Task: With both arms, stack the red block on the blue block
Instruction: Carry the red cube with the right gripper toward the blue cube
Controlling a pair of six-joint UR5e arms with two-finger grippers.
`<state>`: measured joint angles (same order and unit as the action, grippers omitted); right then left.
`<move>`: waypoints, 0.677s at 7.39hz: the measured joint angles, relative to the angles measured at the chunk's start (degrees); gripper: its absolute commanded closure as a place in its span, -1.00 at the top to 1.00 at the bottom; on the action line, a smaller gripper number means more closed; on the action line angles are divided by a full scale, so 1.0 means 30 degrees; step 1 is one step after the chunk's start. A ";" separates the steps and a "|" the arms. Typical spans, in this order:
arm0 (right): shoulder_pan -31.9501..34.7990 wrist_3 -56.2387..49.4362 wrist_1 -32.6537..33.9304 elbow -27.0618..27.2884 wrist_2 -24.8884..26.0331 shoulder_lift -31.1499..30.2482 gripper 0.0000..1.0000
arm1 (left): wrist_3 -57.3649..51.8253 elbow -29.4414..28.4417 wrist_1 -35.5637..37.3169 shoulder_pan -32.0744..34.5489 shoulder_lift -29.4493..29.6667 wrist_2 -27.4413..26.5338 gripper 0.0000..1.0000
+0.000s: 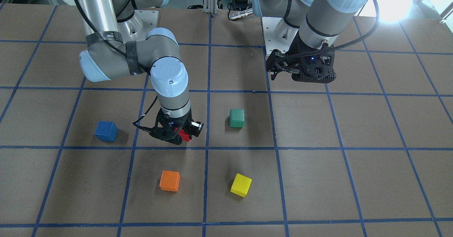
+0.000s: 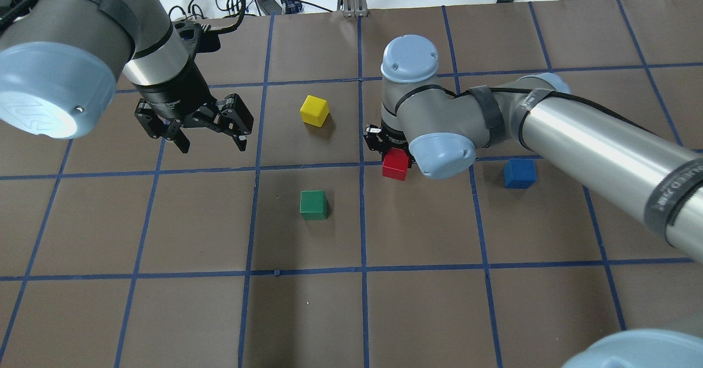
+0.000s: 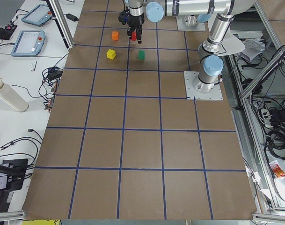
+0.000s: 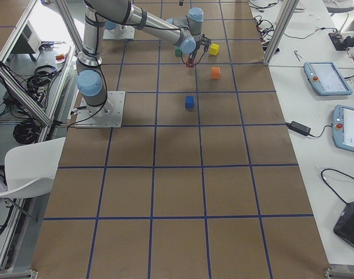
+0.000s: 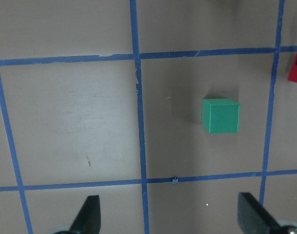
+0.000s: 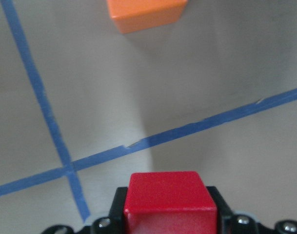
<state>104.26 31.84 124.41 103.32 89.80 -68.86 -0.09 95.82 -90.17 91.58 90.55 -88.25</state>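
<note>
One orange cube [image 1: 170,180] near red block [image 1: 184,136]

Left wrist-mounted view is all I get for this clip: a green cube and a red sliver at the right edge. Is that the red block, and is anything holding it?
Observer: Yes, that is the red block. The right gripper is shut on it.
Operator: And the target cube? It isn't in my view.
Observer: The blue block sits on the table in the neighbouring grid cell, to the robot's right of the red one, with nothing on it.
Operator: So not stacked?
Observer: Not yet. The overhead view shows the two clearly apart.
</note>
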 measured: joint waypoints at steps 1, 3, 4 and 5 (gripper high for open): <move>-0.1126 -0.1669 -0.0158 0.1151 0.0045 -0.1229 -1.00 | 0.0000 0.0000 0.0000 -0.0016 -0.0006 -0.0015 1.00; -0.3810 -0.5086 -0.0047 0.3738 -0.0061 -0.3606 -1.00 | 0.0000 0.0026 -0.0018 -0.0028 0.0060 -0.0006 1.00; -0.4763 -0.6151 0.0059 0.4563 -0.0107 -0.4273 -1.00 | 0.0000 0.0039 -0.0024 -0.0028 0.0115 -0.0001 1.00; -0.5213 -0.6777 0.0256 0.4936 0.0027 -0.4554 -1.00 | 0.0000 0.0045 -0.0028 -0.0029 0.0122 -0.0005 1.00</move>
<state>88.62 11.51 125.18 118.13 89.88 -82.52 -0.09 95.95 -90.26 91.49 90.91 -88.27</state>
